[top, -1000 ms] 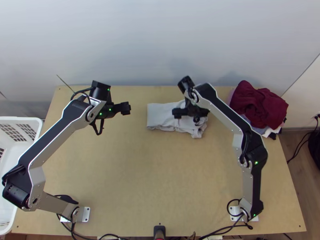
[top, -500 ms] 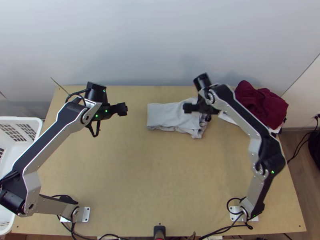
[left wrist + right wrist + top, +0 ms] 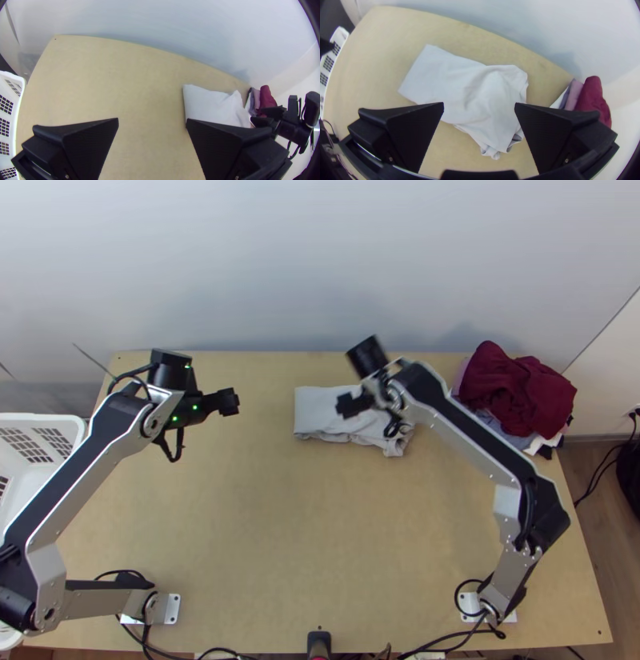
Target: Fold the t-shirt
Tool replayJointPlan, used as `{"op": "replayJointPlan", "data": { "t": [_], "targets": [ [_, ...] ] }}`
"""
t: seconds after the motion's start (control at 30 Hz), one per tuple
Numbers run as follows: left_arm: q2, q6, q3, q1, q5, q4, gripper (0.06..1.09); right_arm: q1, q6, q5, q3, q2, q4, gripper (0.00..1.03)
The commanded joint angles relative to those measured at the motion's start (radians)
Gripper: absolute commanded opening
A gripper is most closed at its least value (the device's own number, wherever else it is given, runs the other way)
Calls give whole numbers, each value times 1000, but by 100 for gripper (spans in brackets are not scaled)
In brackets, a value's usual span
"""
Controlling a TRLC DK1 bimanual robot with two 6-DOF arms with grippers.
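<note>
T-shirt [image 3: 314, 414] lay folded on the bench [image 3: 264, 524] below the spread right pincer [image 3: 350, 406], apart from the spread left pincer [image 3: 230, 402].

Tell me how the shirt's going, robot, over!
Left gripper open, away from the shirt; right gripper open above it. Shirt in a strip, rumpled at one end. Clothes pile off to one side, not blocking.
</note>
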Motion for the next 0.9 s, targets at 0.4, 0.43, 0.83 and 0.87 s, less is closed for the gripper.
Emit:
{"op": "replayJointPlan", "data": {
  "t": [0.4, 0.43, 0.83, 0.87],
  "targets": [
    [-41, 2, -33, 33, -5, -15, 105, 222, -328, 133, -216, 101, 140, 99],
    [-41, 2, -33, 33, -6, -17, 105, 222, -332, 132, -215, 112, 140, 99],
    [-37, 11, -34, 44, -6, -23, 105, 147, -383, 130, -218, 216, 253, 99],
    [-35, 11, -34, 44, -6, -23, 105, 136, -385, 132, -213, 219, 258, 99]
  ]
}}
